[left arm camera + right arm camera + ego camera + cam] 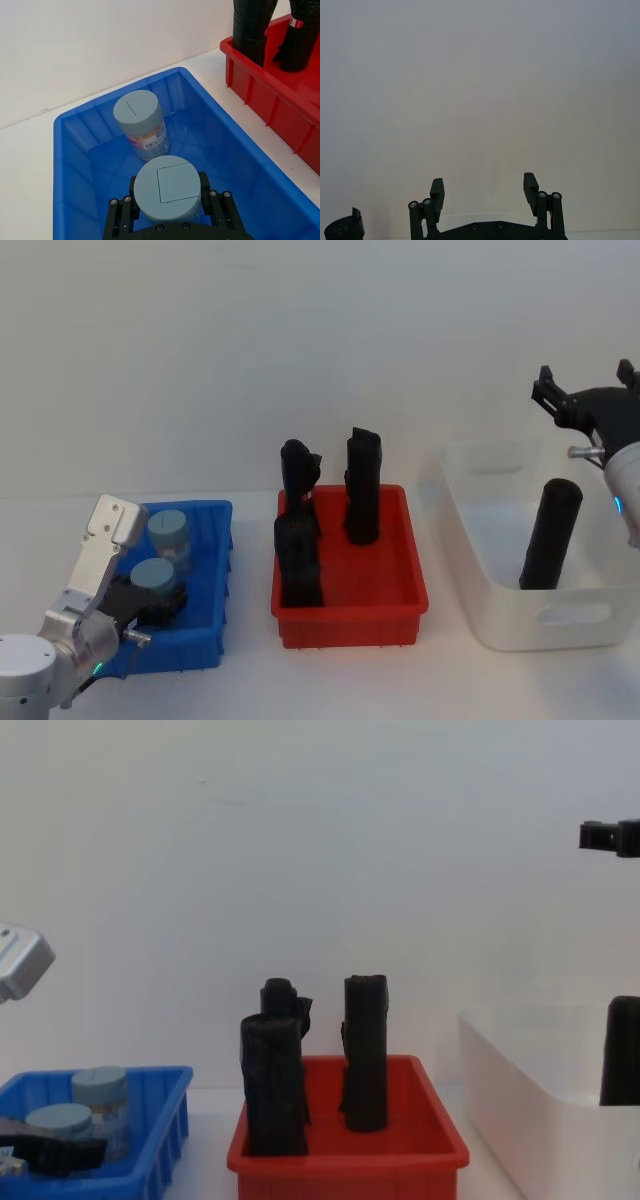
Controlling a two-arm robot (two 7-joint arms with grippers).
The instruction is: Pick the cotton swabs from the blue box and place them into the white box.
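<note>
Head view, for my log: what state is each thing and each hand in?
Left hand: shut on near swab jar, down in blue box.
Far swab jar: upright, lid on, free.
Right hand: open, empty, raised by white box.
White box: holds one leaning black roll, no jars.
Red box: three black rolls standing.
</note>
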